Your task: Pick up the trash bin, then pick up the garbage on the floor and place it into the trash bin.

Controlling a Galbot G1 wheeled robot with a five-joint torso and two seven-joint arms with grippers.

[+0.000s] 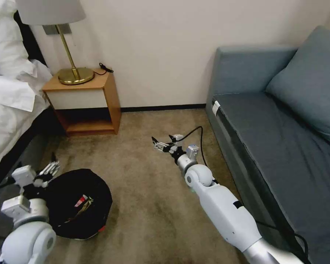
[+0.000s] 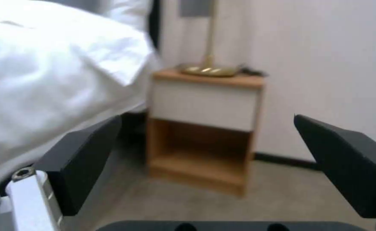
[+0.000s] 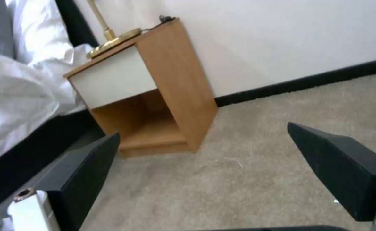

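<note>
Both arms up off the carpet, bin on the floor at my left.

I see the trash bin (image 1: 79,203) on the carpet (image 1: 154,205) beside the bed (image 1: 7,110), red-and-white wrapper (image 1: 80,201) lying inside. My left gripper (image 1: 51,169) sits at its far rim, jaws wide apart, gripping nothing. My right gripper (image 1: 159,145) hangs mid-room facing the nightstand (image 1: 86,101), jaws spread and empty.
</note>
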